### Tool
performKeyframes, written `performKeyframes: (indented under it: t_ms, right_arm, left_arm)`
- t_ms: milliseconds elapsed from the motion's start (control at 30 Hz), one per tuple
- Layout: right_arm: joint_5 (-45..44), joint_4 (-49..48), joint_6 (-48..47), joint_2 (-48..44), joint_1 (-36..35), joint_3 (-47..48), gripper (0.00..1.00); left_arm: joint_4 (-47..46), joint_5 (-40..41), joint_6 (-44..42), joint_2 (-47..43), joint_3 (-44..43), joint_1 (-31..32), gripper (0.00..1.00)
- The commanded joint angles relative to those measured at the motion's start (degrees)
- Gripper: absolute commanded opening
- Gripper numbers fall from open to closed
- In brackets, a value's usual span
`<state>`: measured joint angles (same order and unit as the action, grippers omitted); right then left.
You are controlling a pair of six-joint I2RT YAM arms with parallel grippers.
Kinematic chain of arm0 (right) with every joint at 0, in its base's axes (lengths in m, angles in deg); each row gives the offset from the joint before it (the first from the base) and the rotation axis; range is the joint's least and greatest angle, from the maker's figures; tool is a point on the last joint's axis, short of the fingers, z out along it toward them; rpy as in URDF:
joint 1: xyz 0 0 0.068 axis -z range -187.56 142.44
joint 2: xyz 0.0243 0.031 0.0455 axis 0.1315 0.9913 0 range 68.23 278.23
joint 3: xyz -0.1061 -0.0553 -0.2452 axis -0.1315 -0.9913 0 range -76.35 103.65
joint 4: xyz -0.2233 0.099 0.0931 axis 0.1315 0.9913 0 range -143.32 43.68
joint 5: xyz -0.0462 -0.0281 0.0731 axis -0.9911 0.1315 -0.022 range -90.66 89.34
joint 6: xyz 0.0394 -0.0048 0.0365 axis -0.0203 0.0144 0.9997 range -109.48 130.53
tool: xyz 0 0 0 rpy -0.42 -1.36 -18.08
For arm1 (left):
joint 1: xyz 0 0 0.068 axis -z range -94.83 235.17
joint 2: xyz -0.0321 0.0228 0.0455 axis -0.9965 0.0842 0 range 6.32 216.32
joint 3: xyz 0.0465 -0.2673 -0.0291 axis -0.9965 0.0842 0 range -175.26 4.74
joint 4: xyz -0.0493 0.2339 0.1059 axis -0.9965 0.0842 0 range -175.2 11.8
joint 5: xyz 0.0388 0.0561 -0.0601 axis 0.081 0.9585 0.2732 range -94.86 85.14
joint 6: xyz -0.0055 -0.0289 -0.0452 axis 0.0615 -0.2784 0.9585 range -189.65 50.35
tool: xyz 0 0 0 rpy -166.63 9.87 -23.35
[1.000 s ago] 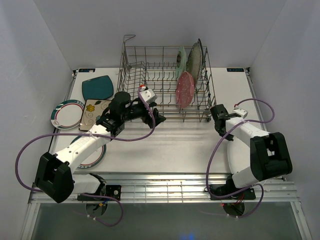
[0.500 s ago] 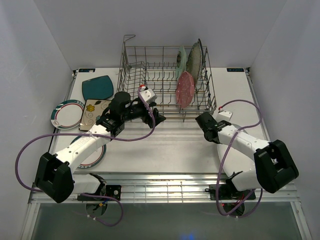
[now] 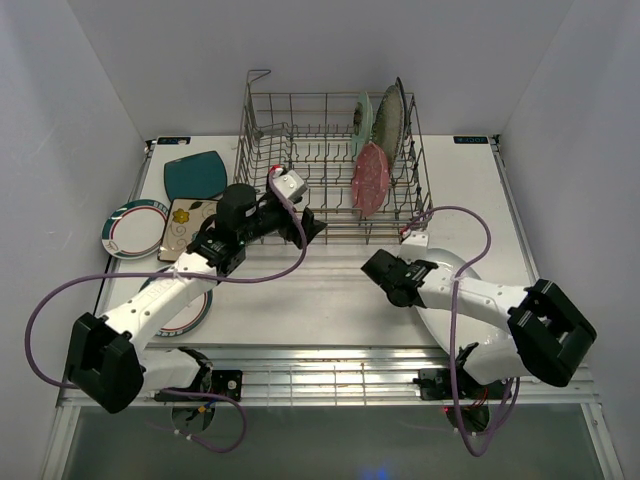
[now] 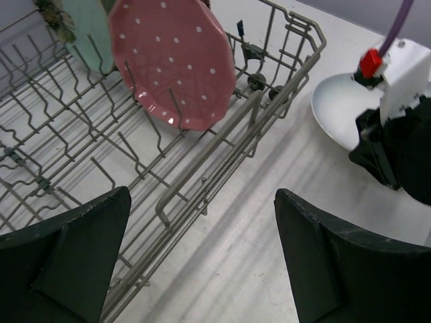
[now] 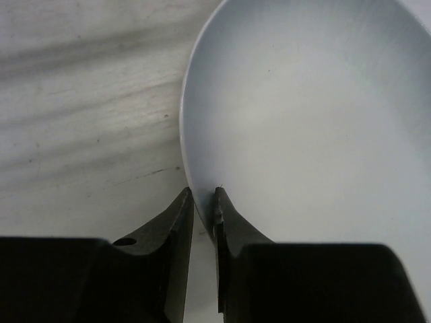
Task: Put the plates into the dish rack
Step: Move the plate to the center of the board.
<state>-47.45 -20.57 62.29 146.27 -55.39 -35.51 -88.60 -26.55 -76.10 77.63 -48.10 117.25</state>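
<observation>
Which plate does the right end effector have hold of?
The big white oval plate, flat on the table; the right end effector pinches its rim. The others stand in the dish rack or lie at the left.

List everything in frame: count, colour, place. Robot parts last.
dish rack: 1, grey wire, back centre of the table
pink dotted plate: 1, pink, standing in the rack's right end
mint plate: 1, pale green, standing in the rack behind the pink one
speckled plate: 1, greyish, standing in the rack beside the mint one
teal square plate: 1, teal, back left
floral square plate: 1, cream, left, partly under the left arm
rimmed round plates: 2, white, far left and under the left arm
white oval plate: 1, white, right front
table: 1, white
left end effector: 1, black, open at the rack's front edge
right end effector: 1, black, shut on the oval plate's rim
</observation>
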Motion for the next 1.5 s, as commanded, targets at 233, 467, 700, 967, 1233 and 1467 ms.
performKeyframes:
  t_ms: [233,467,700,967,1233,1467]
  right_arm:
    - [-4.27,-12.01,-0.7,5.62,-12.79,1.34,0.08]
    - [-11.04,-3.06,0.7,22.03,-20.8,14.16,0.08]
    - [-5.71,-19.33,-10.88,26.03,-25.29,17.18,0.08]
    - [-0.77,-32.04,-22.13,21.1,-28.98,10.06,0.08]
    - [8.1,-43.99,-33.74,20.93,-30.04,5.57,0.08]
    - [11.01,-50.24,-40.34,17.51,-30.13,0.83,0.44]
  left_arm:
    - [-3.19,13.69,5.74,-6.79,0.46,-5.52,0.98]
    - [-0.73,16.96,9.97,-6.09,-2.44,-12.2,0.98]
    - [0.15,15.01,10.06,-9.08,-2.8,-13.97,0.98]
    - [0.5,14.14,9.98,-10.05,-2.71,-14.23,0.98]
    - [0.76,12.64,9.97,-9.08,-2.71,-14.23,0.98]
    - [0.85,12.29,9.71,-9.26,-2.71,-14.32,0.98]
